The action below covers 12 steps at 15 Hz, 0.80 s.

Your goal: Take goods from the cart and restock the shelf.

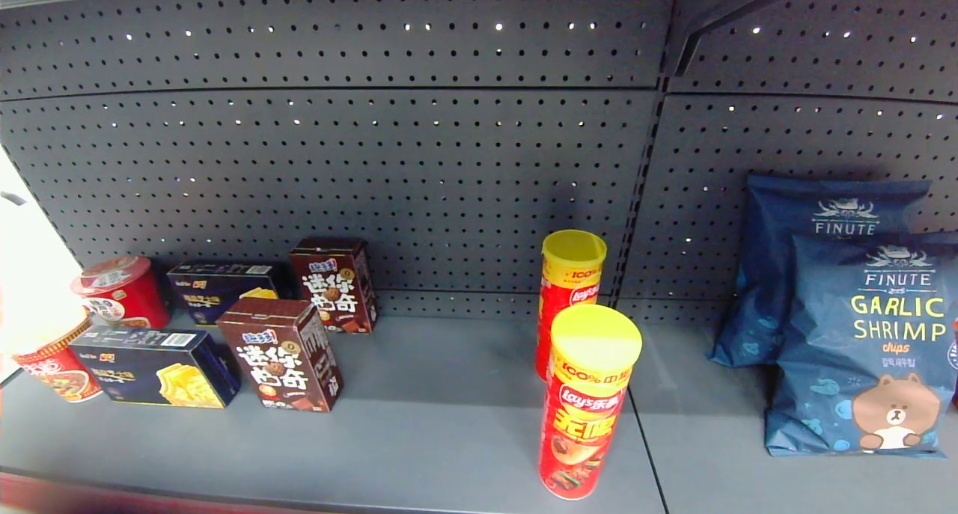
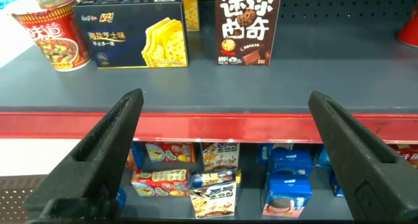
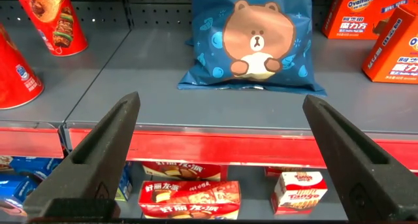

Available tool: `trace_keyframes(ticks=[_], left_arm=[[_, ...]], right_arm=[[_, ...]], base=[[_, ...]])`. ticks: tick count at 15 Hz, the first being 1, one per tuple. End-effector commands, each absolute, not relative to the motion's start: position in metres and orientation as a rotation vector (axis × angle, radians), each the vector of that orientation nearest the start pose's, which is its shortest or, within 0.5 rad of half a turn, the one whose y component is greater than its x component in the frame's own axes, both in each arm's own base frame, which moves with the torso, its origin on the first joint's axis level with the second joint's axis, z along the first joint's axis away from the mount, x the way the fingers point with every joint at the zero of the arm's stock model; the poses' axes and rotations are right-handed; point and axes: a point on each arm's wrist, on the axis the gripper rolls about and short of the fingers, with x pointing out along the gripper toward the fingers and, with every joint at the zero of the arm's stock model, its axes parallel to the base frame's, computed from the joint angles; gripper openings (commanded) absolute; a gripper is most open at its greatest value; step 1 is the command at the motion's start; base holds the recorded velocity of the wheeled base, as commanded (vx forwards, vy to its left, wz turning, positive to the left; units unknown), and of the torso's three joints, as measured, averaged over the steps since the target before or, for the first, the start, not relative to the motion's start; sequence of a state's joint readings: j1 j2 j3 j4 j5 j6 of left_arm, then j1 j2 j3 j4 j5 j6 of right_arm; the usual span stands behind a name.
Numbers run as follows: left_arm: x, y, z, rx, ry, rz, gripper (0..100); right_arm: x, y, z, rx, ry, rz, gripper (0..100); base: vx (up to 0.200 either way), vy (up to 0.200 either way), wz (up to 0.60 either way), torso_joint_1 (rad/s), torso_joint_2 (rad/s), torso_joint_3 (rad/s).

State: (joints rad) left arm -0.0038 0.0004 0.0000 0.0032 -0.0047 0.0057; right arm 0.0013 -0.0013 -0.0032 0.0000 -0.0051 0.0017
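Head view: shelf [image 1: 449,439]. Front chip can [image 1: 589,402] stands near its edge, second can [image 1: 570,289] just behind it, cookie boxes [image 1: 288,364] well to its left, shrimp-chip bags [image 1: 861,349] to its right.

Left wrist view: left gripper [image 2: 224,96], fingers wide apart, empty, before the shelf's red edge [image 2: 222,127], left of the can.

Right wrist view: right gripper [image 3: 220,98], likewise spread and empty, right of the can.

Step, judged: fetching. The next move calls for turning to the cart and closing on one item.

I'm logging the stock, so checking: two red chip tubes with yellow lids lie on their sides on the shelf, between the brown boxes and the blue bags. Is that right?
Not quite: the front tube and the rear tube stand upright, as the head view shows. The rest holds: red, yellow-lidded, on the shelf, between the brown boxes and the blue bags.
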Motion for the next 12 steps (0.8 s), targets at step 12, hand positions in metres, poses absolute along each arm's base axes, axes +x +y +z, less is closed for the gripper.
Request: trace_keyframes(ticks=[12], left_arm=[[-0.0228, 0.0, 0.0752, 0.006, 0.003, -0.008, 100]], right_arm=[[-0.023, -0.0001, 0.0763, 0.002, -0.003, -0.002, 100]], base=[[0.0, 0.0, 0.0, 0.0, 0.0, 0.0]])
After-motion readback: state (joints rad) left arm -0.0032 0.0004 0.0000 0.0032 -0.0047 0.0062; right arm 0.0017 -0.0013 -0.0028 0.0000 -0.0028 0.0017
